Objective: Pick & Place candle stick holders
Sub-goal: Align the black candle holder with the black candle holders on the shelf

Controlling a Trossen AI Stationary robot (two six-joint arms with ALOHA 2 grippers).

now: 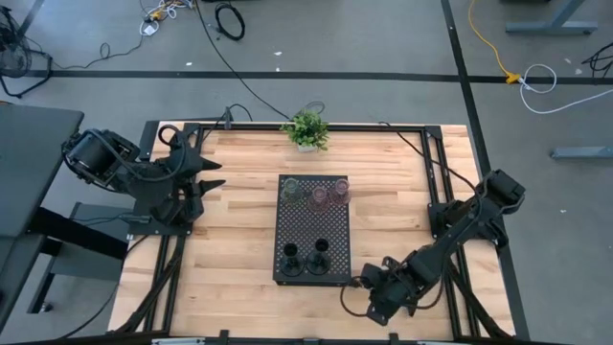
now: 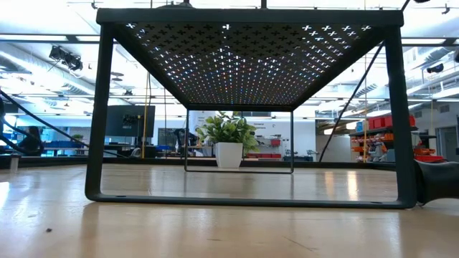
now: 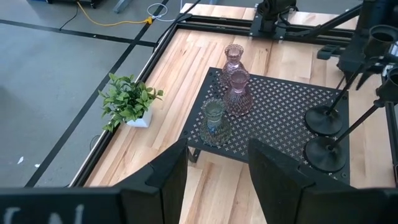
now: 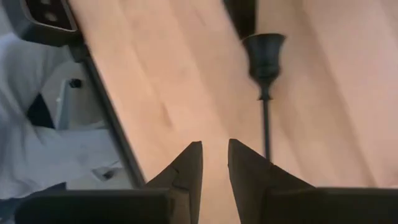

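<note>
Leftmost, we see the left gripper (image 1: pixel 213 177) idle over the table's (image 1: pixel 239 249) left side, fingers apart and empty. On the tray (image 1: pixel 311 225), three glass cups (image 1: pixel 317 195) stand upright along the far edge and two black holders (image 1: pixel 305 259) along the near edge. At its near right corner, the right gripper (image 4: pixel 214 155) shows a narrow empty gap. A stemmed holder (image 4: pixel 265 93) runs just beside one finger, cup end away.

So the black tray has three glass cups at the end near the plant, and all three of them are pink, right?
Not quite. The black tray does carry three glass cups at the end near the plant, but only two are pink; the third is olive-green. The left wrist view shows this most plainly.
</note>
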